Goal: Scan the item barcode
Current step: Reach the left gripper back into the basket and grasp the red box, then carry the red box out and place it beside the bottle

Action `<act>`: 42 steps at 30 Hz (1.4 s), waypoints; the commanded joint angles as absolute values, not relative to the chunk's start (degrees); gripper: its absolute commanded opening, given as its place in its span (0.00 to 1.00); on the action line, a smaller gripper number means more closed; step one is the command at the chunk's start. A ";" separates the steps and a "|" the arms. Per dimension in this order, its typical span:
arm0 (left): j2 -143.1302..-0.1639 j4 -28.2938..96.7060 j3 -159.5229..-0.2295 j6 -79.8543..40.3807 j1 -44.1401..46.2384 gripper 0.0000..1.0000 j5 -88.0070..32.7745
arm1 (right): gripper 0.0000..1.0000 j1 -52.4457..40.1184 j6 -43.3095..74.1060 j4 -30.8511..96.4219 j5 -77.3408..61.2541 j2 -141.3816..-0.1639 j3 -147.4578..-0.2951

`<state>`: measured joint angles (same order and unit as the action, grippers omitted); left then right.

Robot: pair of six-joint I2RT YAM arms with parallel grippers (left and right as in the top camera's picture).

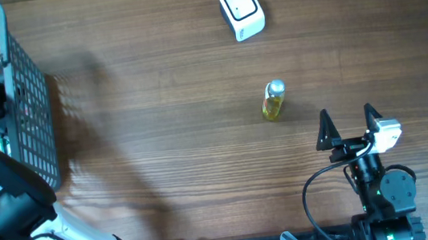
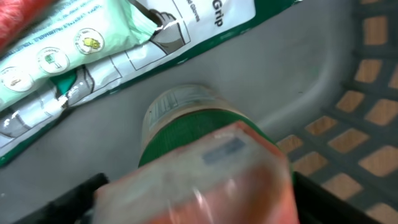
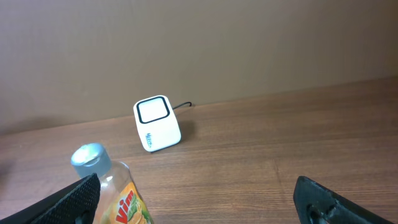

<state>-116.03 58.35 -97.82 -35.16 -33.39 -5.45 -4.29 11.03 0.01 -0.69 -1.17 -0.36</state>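
The white barcode scanner stands at the back of the table, also in the right wrist view as the scanner. My left arm reaches into the grey basket, so its gripper is hidden from overhead. In the left wrist view the left gripper has a jar with a green lid and orange-red body between its fingers, which are closing on it. A yellow bottle stands on the table. My right gripper stands open just right of it and nearer the front, holding nothing; the bottle shows by its left finger.
Green-and-white packets lie on the basket floor behind the jar. The basket's mesh wall rises close on the right of the jar. Bare wooden table stretches between the basket and the bottle.
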 commanded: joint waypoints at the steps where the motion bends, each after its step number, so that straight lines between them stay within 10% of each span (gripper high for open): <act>1: -117.45 56.51 -95.39 -35.42 -33.06 0.73 -4.45 | 1.00 -4.05 10.66 -0.25 -1.43 -1.02 -0.30; 22: -105.93 54.37 -102.48 -35.00 -41.47 0.36 -12.25 | 1.00 -4.05 10.63 -0.25 -1.43 -1.02 -0.30; 42: -79.88 52.90 -104.51 -30.04 -30.48 0.34 -28.69 | 1.00 -4.05 10.63 -0.25 -1.43 -1.02 -0.30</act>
